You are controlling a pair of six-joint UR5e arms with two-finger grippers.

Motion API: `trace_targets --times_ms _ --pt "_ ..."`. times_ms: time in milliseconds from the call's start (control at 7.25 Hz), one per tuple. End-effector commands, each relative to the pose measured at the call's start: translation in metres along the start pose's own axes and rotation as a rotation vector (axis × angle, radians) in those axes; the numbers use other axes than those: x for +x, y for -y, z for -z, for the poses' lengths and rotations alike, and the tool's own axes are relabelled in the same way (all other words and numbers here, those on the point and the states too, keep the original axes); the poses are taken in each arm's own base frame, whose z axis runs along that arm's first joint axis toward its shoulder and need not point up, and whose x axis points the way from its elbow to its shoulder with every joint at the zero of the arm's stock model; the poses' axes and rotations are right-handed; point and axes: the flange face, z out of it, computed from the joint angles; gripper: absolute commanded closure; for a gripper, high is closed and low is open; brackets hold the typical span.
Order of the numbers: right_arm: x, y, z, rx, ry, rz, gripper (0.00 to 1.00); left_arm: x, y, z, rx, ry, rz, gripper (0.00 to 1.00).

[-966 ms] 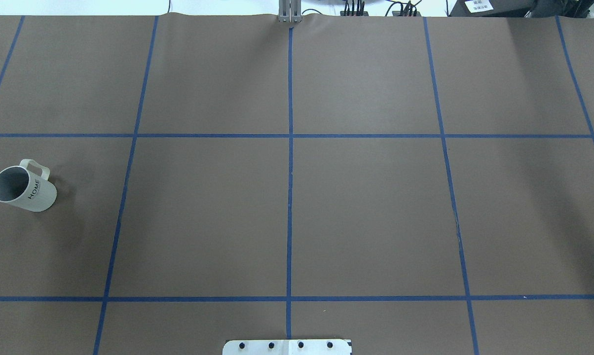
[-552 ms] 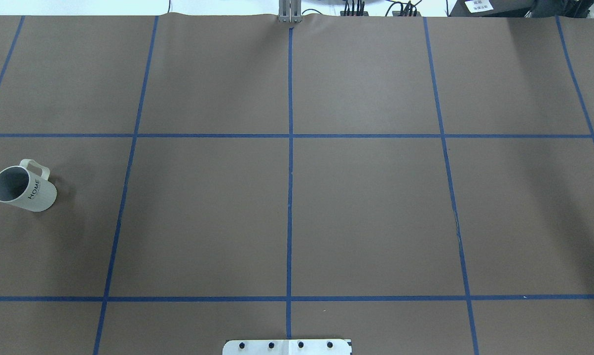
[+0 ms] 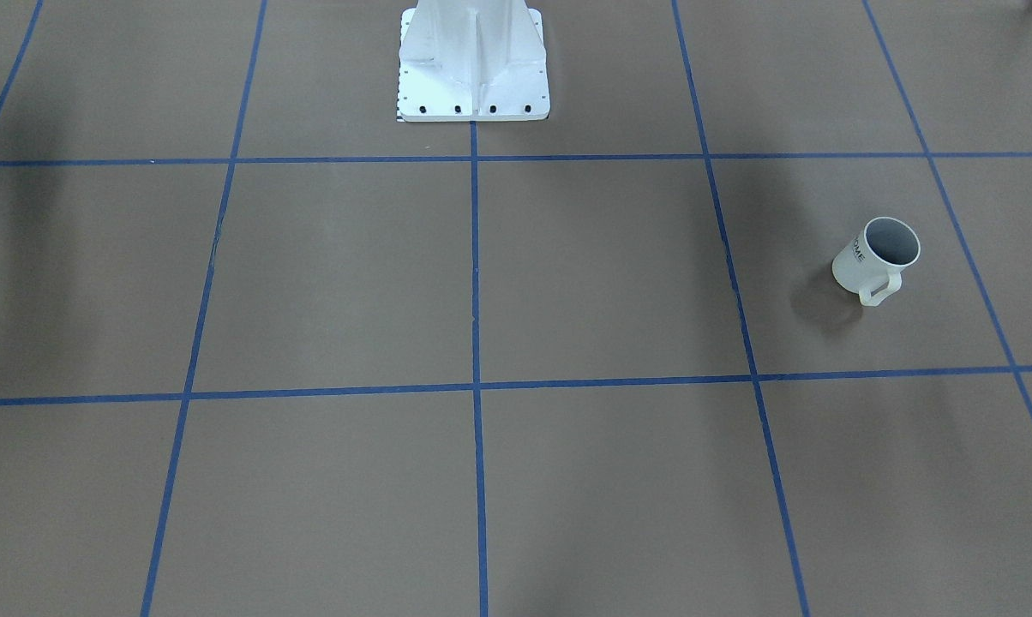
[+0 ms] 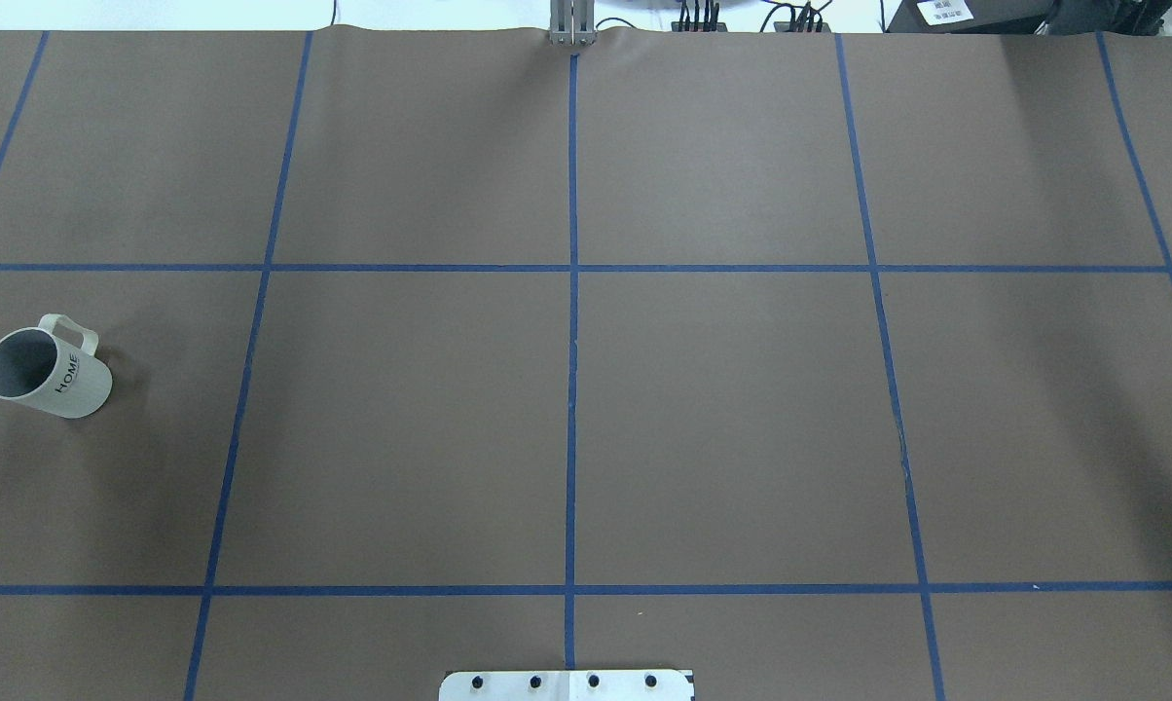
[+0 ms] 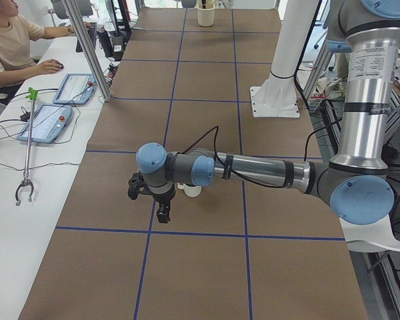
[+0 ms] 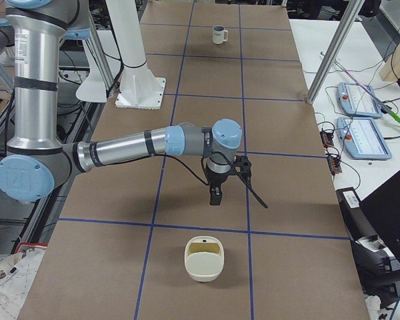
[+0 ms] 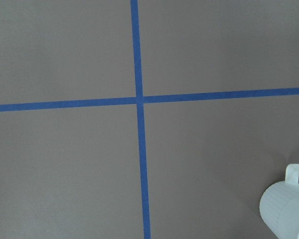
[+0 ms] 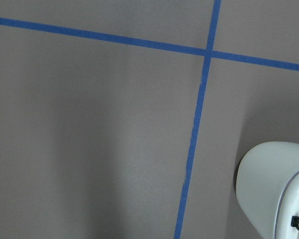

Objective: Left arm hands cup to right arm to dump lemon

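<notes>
Stiff, light, probably slick cup (image 4: 46, 365); I'd pinch its rim beside the handle (image 4: 72, 333). My jaws' spread: cannot tell.

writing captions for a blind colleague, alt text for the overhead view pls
A small cream-white mug lettered HOME stands near the left edge of a brown table gridded with blue tape. No robot arm is in view.

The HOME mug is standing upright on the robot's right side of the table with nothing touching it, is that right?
Not quite. The mug stands on the robot's left side, near the left edge of the overhead exterior view. The rest holds: it is upright and nothing touches it.
</notes>
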Motion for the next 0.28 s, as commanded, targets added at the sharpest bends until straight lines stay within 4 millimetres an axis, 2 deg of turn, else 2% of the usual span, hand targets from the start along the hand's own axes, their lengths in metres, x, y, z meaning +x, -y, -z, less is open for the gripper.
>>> trace_targets --times_ms 0,138 --pt "-0.0018 0.0005 -0.0026 -0.005 0.007 0.002 0.00 0.0074 0.0021 0.0090 0.017 -0.003 -0.012 0.00" --pt "-0.0008 0.0005 -0.0037 -0.008 0.007 0.002 0.00 0.0138 0.0024 0.0152 0.029 -0.003 -0.022 0.00"
